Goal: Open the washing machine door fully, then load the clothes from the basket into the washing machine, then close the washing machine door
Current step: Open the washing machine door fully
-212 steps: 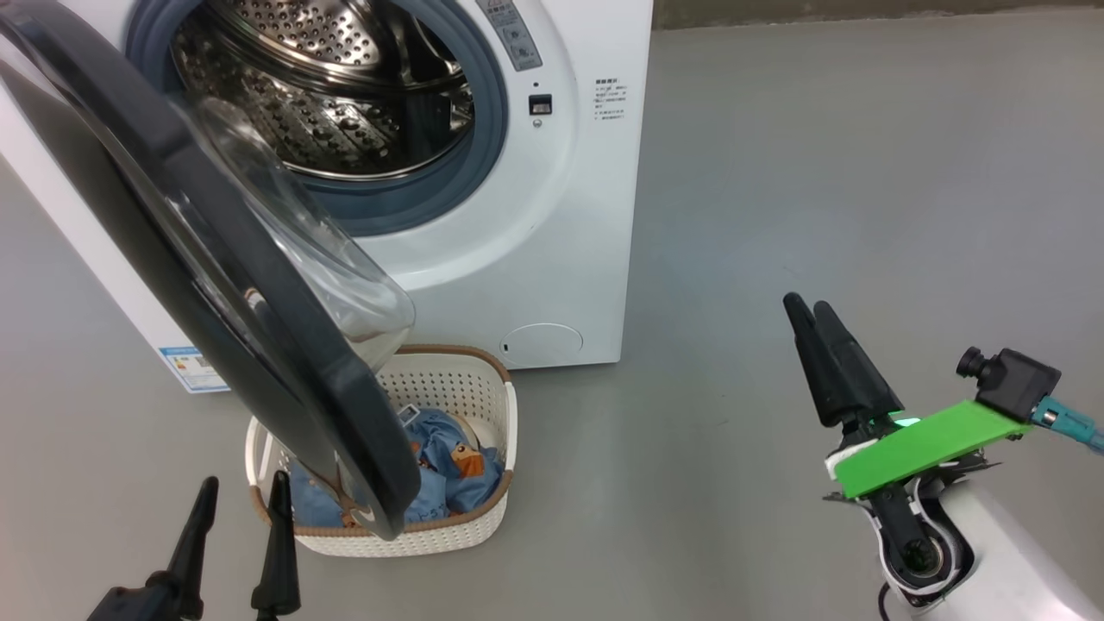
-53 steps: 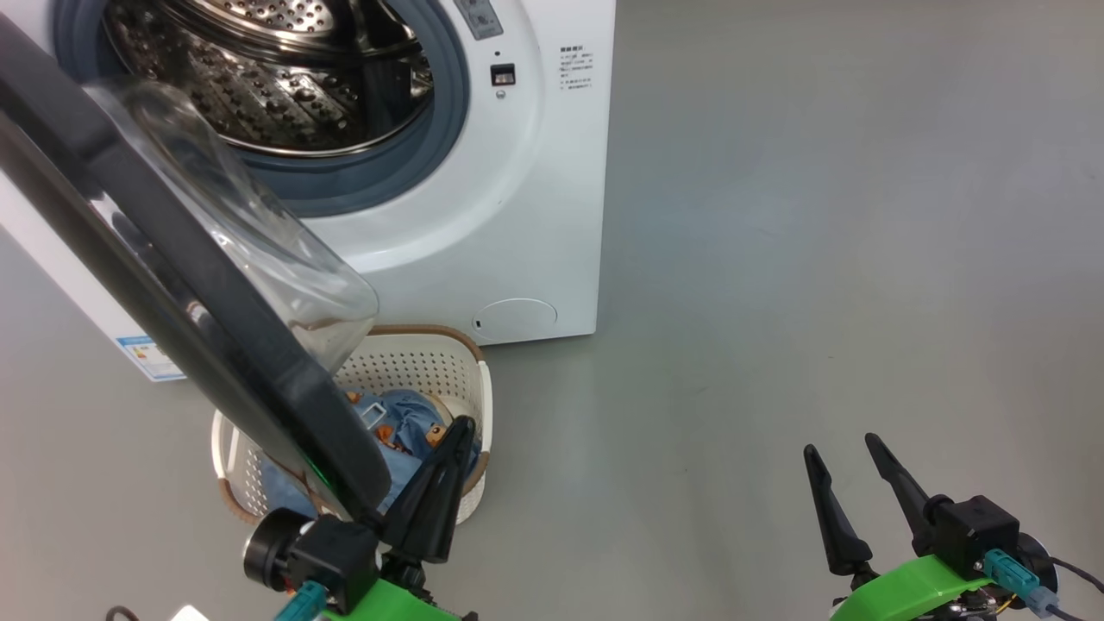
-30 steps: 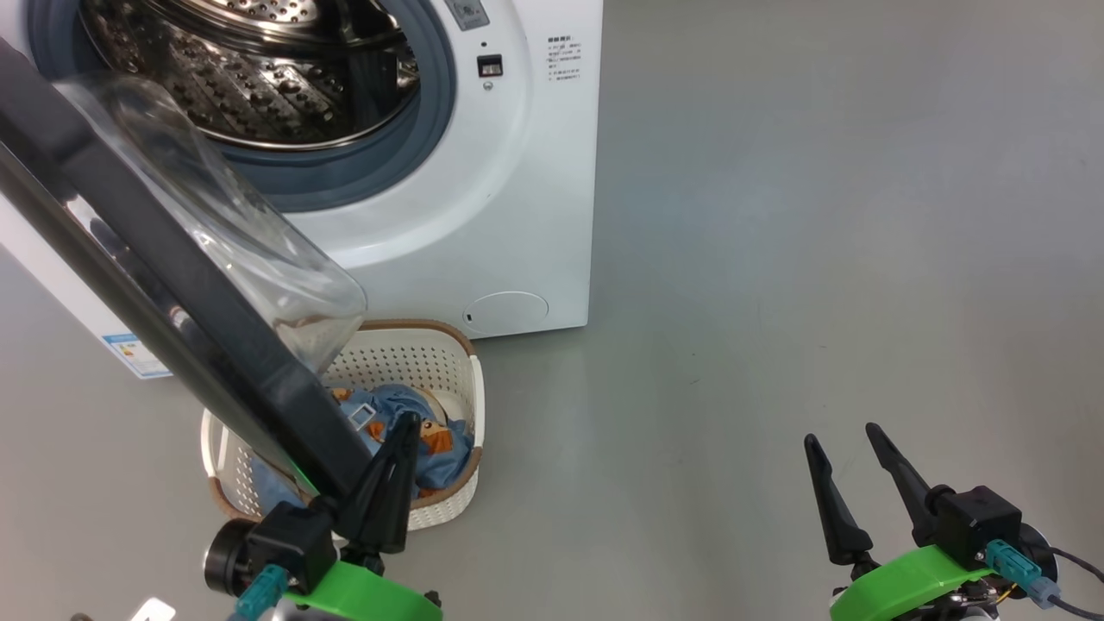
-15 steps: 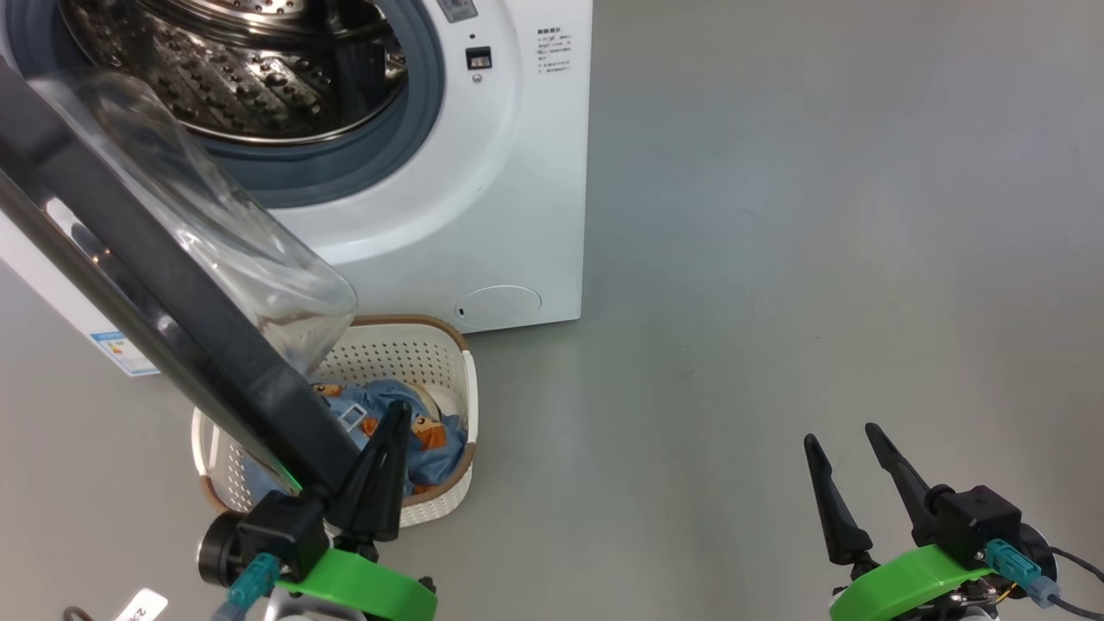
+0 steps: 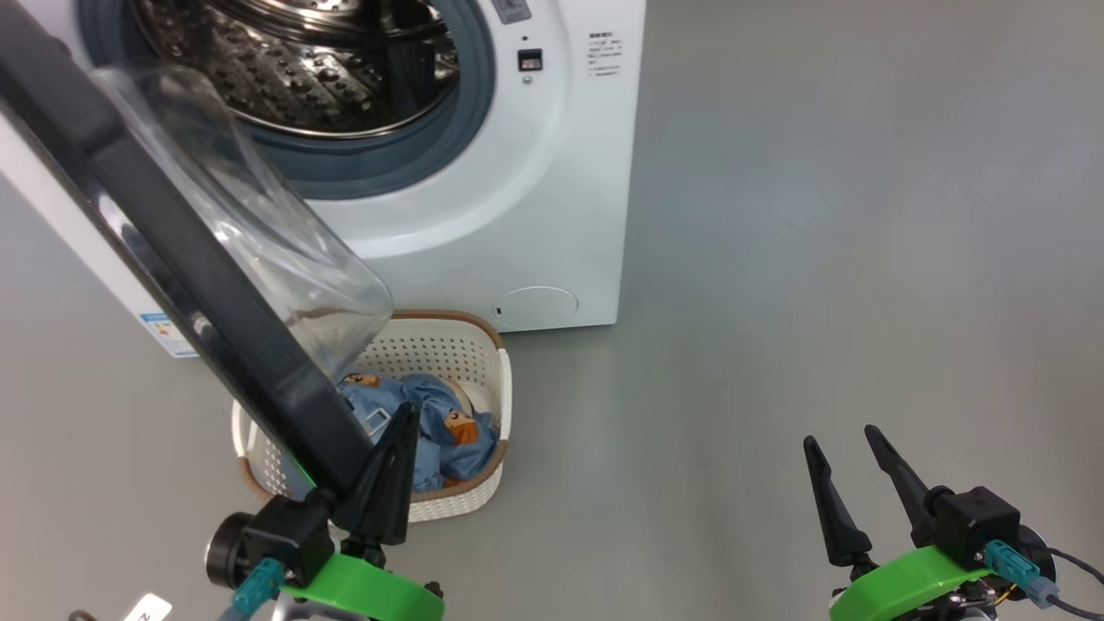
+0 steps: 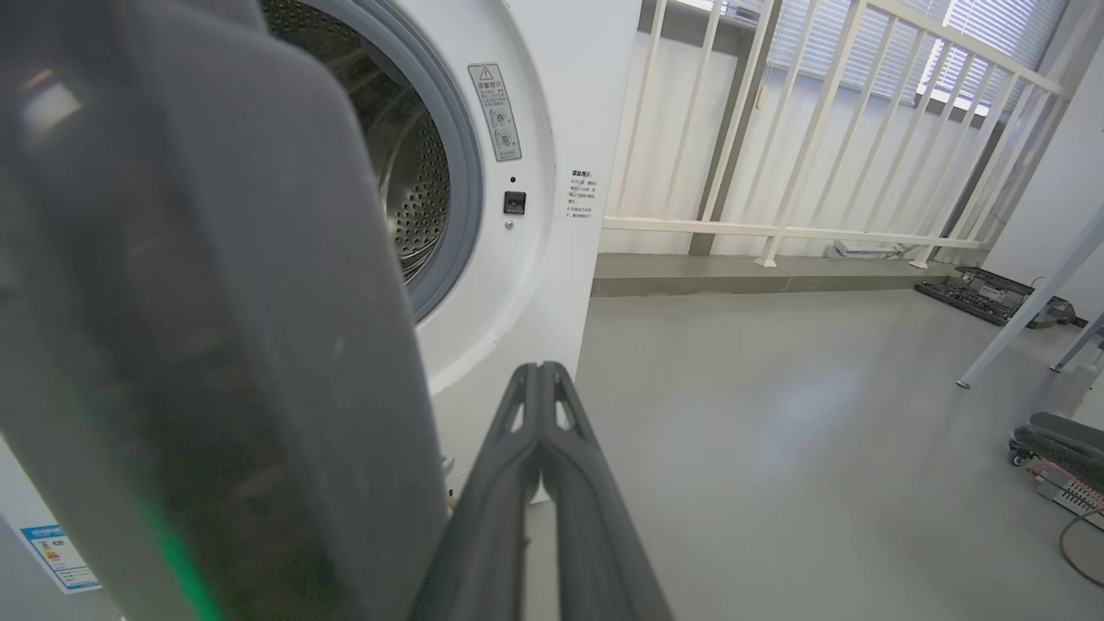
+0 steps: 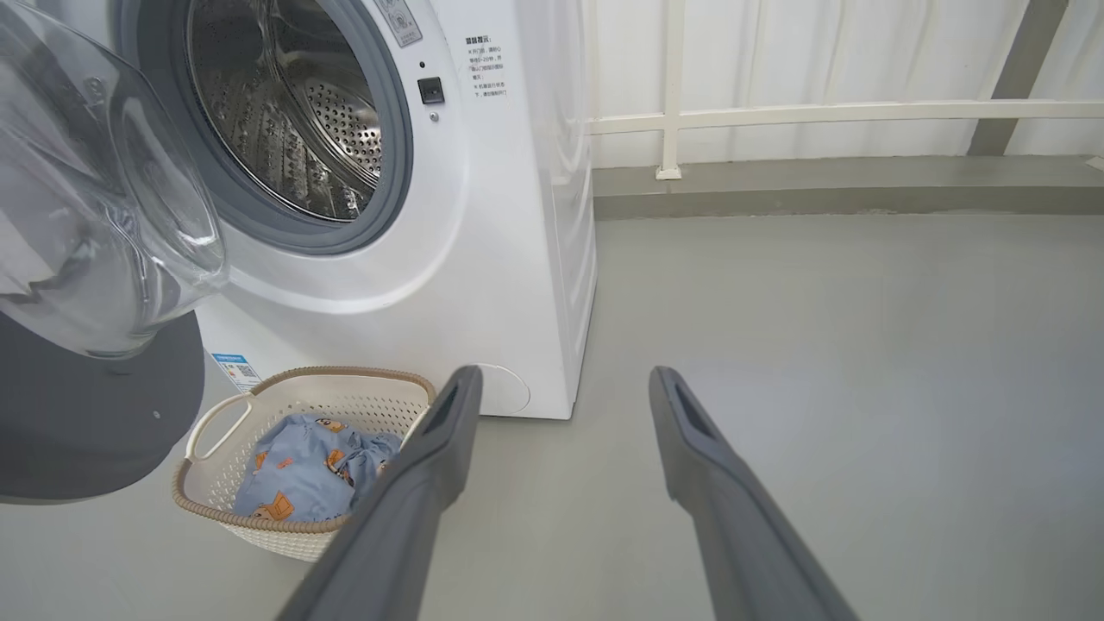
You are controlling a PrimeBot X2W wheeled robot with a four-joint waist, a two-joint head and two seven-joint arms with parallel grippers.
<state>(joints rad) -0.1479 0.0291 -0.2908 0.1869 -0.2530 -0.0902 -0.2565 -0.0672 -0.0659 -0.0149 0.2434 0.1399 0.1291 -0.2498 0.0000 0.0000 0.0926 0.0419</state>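
The washing machine [image 5: 517, 216] stands at the upper left with its steel drum exposed. The washing machine door [image 5: 198, 259] hangs open, its black rim running diagonally down over the basket [image 5: 444, 316]. The clothes [image 5: 440, 427], light blue with orange figures, lie inside the basket. My left gripper [image 5: 405, 412] is shut and empty, with its fingers right beside the door's lower rim, above the basket. In the left wrist view the door [image 6: 216, 345] looms just left of the left gripper [image 6: 539, 371]. My right gripper [image 5: 841, 438] stands open over bare floor at the lower right. The right gripper [image 7: 565, 377] faces bare floor, to the right of the basket [image 7: 345, 373] and the clothes [image 7: 302, 470].
Grey floor stretches wide to the right of the machine. A white railing [image 6: 819, 129] runs along the back wall. A white table leg [image 6: 1026, 310] and some gear [image 6: 1065, 440] on the floor stand far right. The door overhangs the basket's left half.
The head camera has swung, shifting the whole picture to the right. My left gripper has closed beside the door's lower rim. The right gripper has moved down.
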